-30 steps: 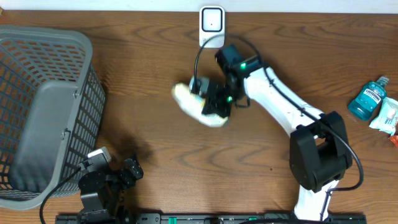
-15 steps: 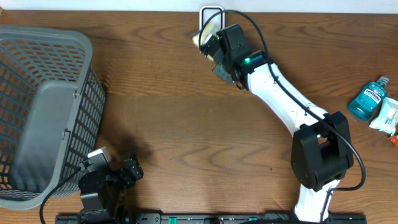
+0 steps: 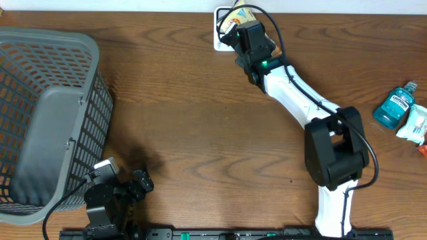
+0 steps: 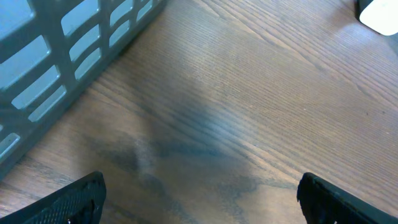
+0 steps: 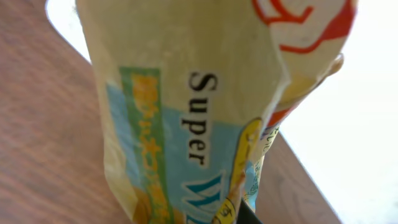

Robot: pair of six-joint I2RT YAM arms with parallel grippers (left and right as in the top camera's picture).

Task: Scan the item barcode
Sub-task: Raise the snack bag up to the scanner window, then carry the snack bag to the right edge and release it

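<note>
The item, a yellow packet [image 3: 231, 16] with blue and green print, hangs over the white barcode scanner [image 3: 219, 41] at the table's far edge. My right gripper [image 3: 243, 28] is shut on it. In the right wrist view the packet [image 5: 186, 112] fills the middle of the frame, and only a dark bit of one finger [image 5: 252, 216] shows beneath it. No barcode shows on the side facing that camera. My left gripper [image 3: 137, 181] rests at the front left, open, with bare wood between its fingers [image 4: 81, 196].
A grey mesh basket [image 3: 40, 113] takes up the left side, and its wall [image 4: 62, 50] is close to my left gripper. A blue mouthwash bottle [image 3: 395, 105] and a small white pack [image 3: 413, 123] lie at the right edge.
My right arm swung from the table's middle to the far edge, carrying the packet to above the scanner. The left arm has not moved.
</note>
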